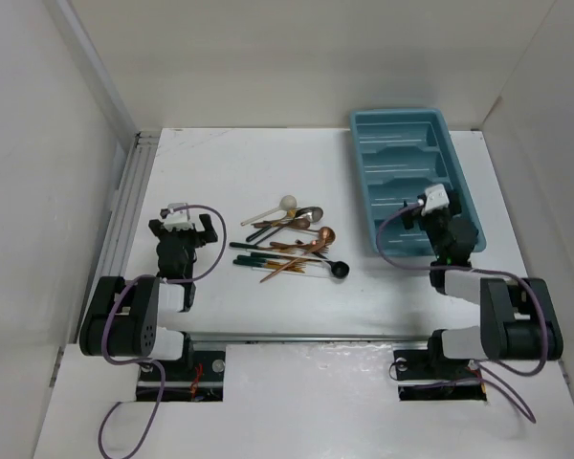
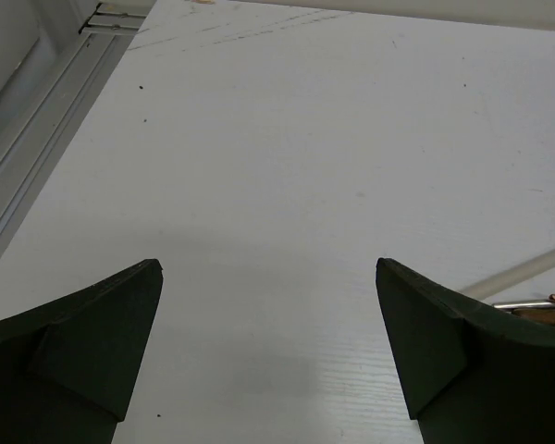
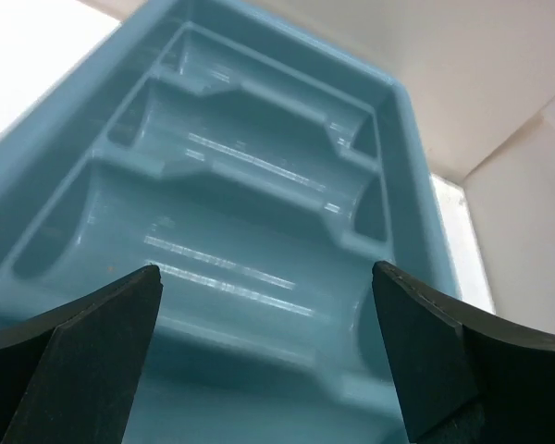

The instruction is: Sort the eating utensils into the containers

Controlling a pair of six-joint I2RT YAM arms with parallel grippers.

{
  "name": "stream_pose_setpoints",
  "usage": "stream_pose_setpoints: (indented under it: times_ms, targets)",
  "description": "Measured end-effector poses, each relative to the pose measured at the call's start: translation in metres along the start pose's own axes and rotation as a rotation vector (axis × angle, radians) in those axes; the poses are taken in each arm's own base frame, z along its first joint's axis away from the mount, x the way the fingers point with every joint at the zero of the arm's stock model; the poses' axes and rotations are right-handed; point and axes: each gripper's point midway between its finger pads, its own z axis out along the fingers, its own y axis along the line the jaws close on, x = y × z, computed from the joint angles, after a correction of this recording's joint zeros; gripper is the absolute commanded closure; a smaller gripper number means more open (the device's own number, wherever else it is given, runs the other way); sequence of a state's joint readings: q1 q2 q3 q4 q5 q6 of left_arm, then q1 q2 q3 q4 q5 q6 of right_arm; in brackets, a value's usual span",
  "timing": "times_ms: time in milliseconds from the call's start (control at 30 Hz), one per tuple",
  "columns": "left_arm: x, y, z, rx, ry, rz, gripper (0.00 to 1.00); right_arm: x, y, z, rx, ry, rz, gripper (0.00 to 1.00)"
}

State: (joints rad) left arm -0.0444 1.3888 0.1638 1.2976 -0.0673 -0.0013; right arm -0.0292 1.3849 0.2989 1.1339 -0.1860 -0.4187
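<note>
The left gripper [image 2: 268, 268] stands wide open with nothing in it. It hangs low over bare table [image 1: 268, 163], its dark fingers [image 2: 92, 333] well apart. The right gripper [image 3: 266, 268] is just as wide and just as empty, and it sits over the near end of the blue tray [image 1: 361, 143], looking across its long compartments [image 3: 250, 217].

That split looks deliberate to me: one arm beside the pile to do the picking, the other already at the place where things go. Nothing has been sorted as far as I can see. No utensil shows in the compartments in view, though the arm hides the tray's near end from above.

The utensils [image 1: 292, 247] lie in a loose heap mid-table, just to the right of the left gripper and well apart from the tray. Handles cross one another. A cream-white spoon [image 1: 273, 210] sits at the far edge of the heap and a black round-headed piece [image 1: 340, 270] at its near right, both freer than the rest. I would start with one of those.

Room is good between heap and tray, with open table all the way. On the left a metal rail [image 1: 124, 210] and the wall close in near the left arm, so its free swing is to the right. The tray lies close to the right wall.
</note>
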Motion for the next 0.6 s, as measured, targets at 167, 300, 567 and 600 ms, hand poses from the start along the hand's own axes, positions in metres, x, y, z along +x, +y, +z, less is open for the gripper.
stream_pose_setpoints:
  times_ms: [167,300,567,600]
  targets:
    - [0.001,-0.005,-0.001,0.013,0.001,0.011,0.00,-0.090,-0.027,0.027,0.012,-0.066,-0.052,0.00]
    - [-0.003,-0.024,-0.009,0.154,0.029,0.110,0.00,-0.200,-0.057,0.038,0.083,-0.166,-0.134,0.00]
    - [-0.209,-0.148,0.091,0.593,0.001,0.495,0.00,-0.301,-0.101,0.027,0.219,-0.157,-0.199,0.00]
    - [-0.206,-0.160,0.113,0.635,0.069,0.532,0.00,-0.297,-0.100,0.029,0.215,-0.137,-0.209,0.00]
